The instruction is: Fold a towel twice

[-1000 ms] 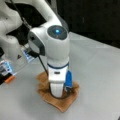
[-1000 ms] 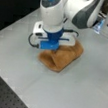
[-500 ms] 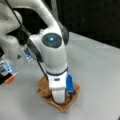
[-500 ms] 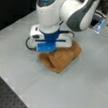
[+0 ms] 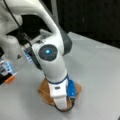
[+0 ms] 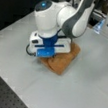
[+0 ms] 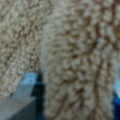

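A white Franka arm bends low over a pale grey bench (image 6: 87, 79), its end effector (image 6: 50, 52) pressed down onto the towel (image 6: 62, 63) in both front views. The orange-tan towel lies bunched into a compact, thick bundle, far smaller than a spread cloth, near the middle of the bench. In a front view it pokes out from under the wrist as a rounded wedge toward that view's bottom and right; in a front view the towel (image 5: 45, 91) shows as a brown patch on both sides of the end effector (image 5: 61, 101), which hides most of it.

The wrist view is filled almost wholly by the nubby terry pile of the towel (image 7: 75, 62), with a raised fold running top to bottom through the middle of the picture. One grey finger (image 7: 23, 100) of the end effector shows at the lower left, against the cloth, and a sliver of blue sits at the lower right edge. A ridge of towel stands between the two sides, and the end effector looks clamped on that ridge, though the contact itself is hidden by the pile.

A blue block (image 6: 45, 52) is mounted on the wrist's side, and a black cable (image 5: 63, 108) loops beside the end effector, just above the bench. At a front view's left edge, a small orange piece (image 5: 9, 79) sits well apart from the towel.
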### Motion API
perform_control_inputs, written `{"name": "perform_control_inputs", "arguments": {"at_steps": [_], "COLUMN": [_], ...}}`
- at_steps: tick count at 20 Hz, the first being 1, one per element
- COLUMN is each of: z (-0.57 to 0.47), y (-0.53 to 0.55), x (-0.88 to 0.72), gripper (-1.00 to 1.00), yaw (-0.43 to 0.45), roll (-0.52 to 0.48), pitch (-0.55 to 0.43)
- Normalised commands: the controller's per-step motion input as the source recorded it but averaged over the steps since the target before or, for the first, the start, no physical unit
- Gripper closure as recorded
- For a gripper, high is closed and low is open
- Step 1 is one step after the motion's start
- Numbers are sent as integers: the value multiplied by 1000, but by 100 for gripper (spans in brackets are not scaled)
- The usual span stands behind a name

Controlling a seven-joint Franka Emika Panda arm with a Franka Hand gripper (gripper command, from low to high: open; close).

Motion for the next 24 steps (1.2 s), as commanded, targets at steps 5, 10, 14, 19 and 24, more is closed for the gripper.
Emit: {"name": "perform_control_inputs", "arguments": {"at_steps": [5, 10, 14, 19, 24], "z": [-150, -162, -174, -162, -92], "y": [-18, -20, 11, 56, 43], "x": [4, -37, -93, -125, -116], "gripper": [100, -100, -100, -100, -100], "yaw": [-112, -149, -202, -196, -179], "roll": [167, 153, 148, 161, 140], "pitch": [-64, -21, 4, 7, -7]}}
